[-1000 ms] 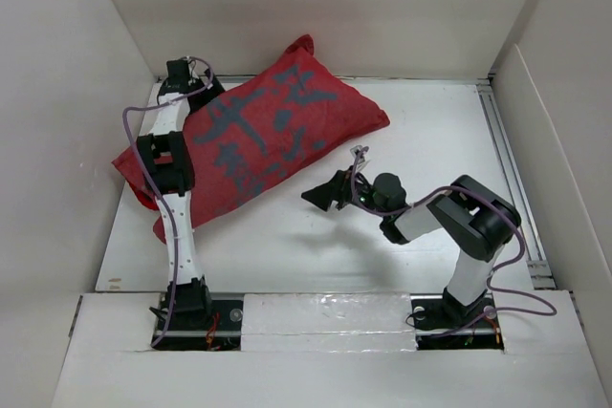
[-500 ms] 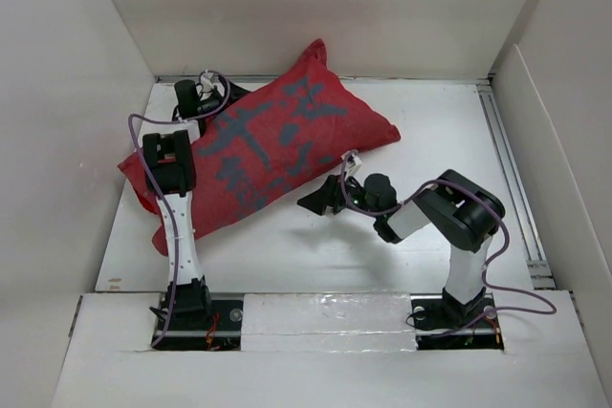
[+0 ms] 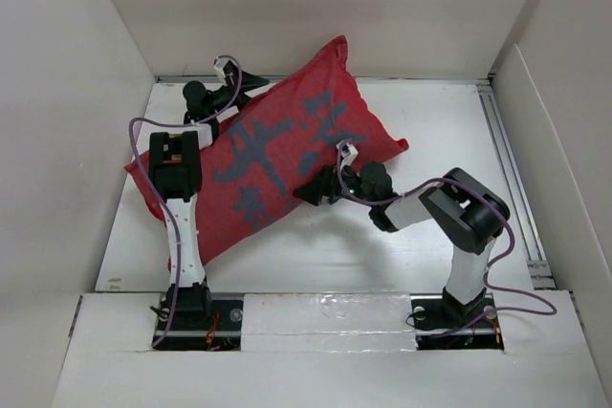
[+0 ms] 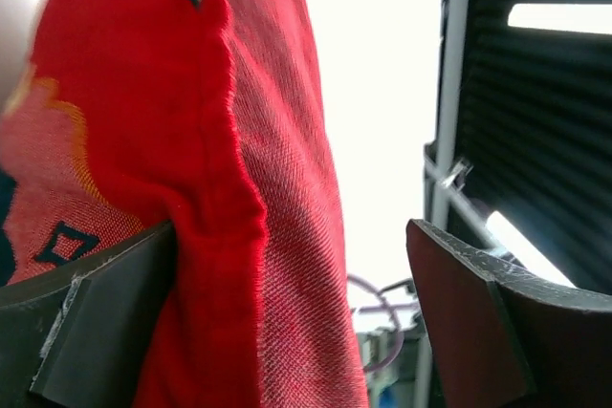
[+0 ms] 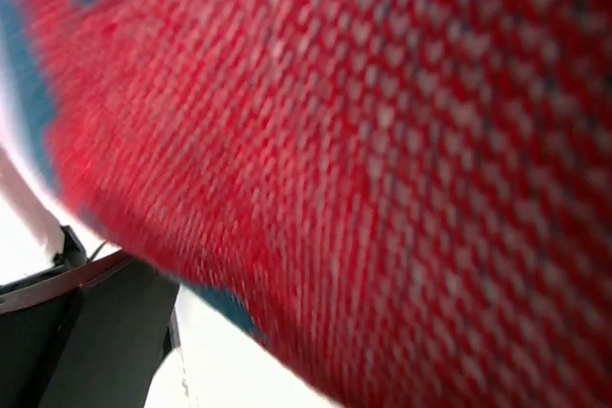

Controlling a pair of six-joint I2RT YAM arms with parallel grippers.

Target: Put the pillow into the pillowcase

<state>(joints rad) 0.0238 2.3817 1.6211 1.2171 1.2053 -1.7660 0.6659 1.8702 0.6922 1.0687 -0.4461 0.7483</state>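
Note:
The red pillowcase (image 3: 277,155) lies slantwise on the table, bulging full, its far corner lifted toward the back wall. The pillow itself does not show anywhere. My left gripper (image 3: 245,95) is at the case's far left edge. In the left wrist view its jaws stand wide apart (image 4: 292,231), with a seamed fold of the pillowcase (image 4: 239,188) hanging between them beside the left finger. My right gripper (image 3: 306,189) is pushed against the case's near right side. The right wrist view is filled with blurred red cloth (image 5: 382,140), with one finger (image 5: 105,322) far out at the lower left.
White walls close in the table on the left, back and right. A metal rail (image 3: 507,169) runs along the right side. Both arm bases stand at the near edge, and purple cables loop off each arm.
The pillowcase's far corner has risen and swung right. My left gripper has moved right along its far edge. My right gripper has barely moved and is up against the case.

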